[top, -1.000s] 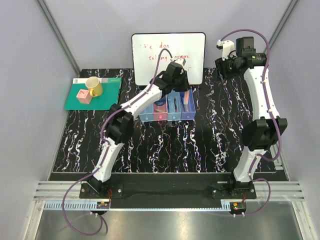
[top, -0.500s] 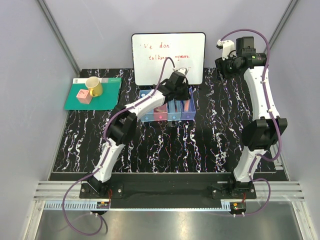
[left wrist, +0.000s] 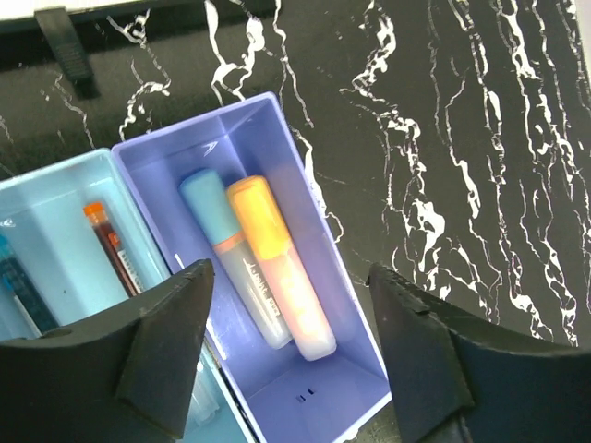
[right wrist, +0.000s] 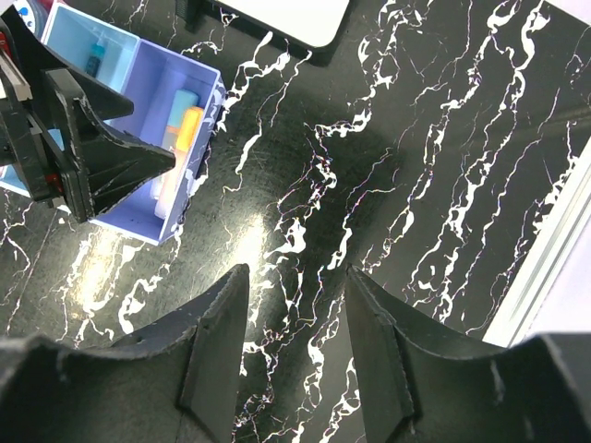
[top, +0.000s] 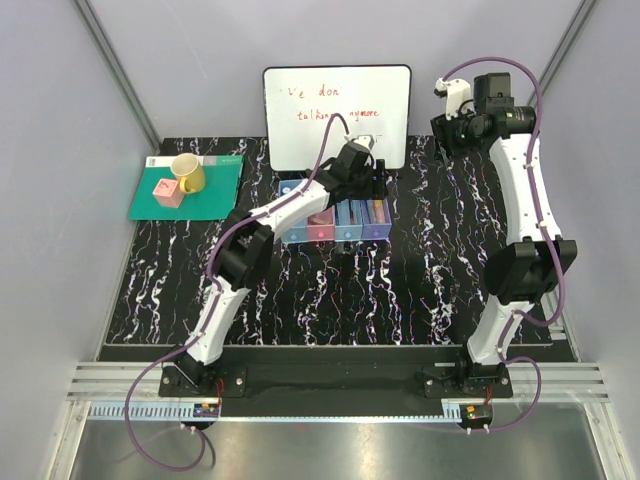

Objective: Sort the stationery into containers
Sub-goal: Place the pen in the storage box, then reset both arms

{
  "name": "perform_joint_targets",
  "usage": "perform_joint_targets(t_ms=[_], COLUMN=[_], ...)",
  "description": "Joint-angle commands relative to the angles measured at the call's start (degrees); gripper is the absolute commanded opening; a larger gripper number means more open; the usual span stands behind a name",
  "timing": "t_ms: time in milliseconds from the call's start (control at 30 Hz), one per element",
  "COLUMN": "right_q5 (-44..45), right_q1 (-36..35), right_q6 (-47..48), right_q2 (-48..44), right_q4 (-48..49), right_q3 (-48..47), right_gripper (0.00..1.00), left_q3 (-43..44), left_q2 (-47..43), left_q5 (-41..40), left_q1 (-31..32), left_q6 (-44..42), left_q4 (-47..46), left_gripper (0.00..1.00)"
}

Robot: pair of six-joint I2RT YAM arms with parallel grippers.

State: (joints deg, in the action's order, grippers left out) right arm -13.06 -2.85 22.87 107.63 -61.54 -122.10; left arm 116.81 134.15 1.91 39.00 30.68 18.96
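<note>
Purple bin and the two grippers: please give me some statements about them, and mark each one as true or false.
1. The purple bin holds an orange marker and a light-blue marker, lying side by side. True.
2. The left gripper is shut on the orange marker. False: its jaws stand open above the purple bin and hold nothing.
3. The dark-red pen lies in the purple bin. False: it lies in the blue bin next to it.
4. The right gripper is open above the table and holds nothing. True.
</note>
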Motion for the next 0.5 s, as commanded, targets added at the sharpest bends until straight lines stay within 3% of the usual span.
perform_joint_targets(t_ms=[0,100,133,233,300,367,467], right_q5=[-0.56,-1.44,-1.88,-4.60,-7.06,-8.46,-9.96], right_q1=[0.04,0.04,-0.05,0.04,0.04,0.04,-0.05], right_q6=[-0.37,-0.37,-0.29,-0.11,-0.28,-0.90,-1.60], right_q2=[-4.01,-5.24,-5.68,-7.70,-9.81,-12.62,-16.57], right_q4=[1.33,1.07,0.90,-0.16,-0.86,-0.86,0.19], right_q3=[0.11,0.81,1.25,2.57,4.67,6.69,10.65], right_gripper=[0.54,0.55,0.57,0.71,0.97,1.00,1.00], left_q3=[2.88,4.21,4.30,2.98,0.88,-3.14,-12.44], left_q2=[-0.81,-3.61,-4.76,-11.35,-17.65,-22.59,-37.32], left_q5=[1.95,3.27,3.88,4.06,3.37,0.92,-4.96], left_q1=[-0.42,-0.77,-0.95,-1.38,-1.91,-2.79,-3.76], left_q6=[-1.76,-3.86,-6.22,-12.63,-17.89,-21.87,-30.30], left_q4=[-4.55,-4.46,-4.46,-2.71,1.14,4.58,10.37], left_gripper=[0.75,0.87,0.99,0.99,0.99,0.99,0.99])
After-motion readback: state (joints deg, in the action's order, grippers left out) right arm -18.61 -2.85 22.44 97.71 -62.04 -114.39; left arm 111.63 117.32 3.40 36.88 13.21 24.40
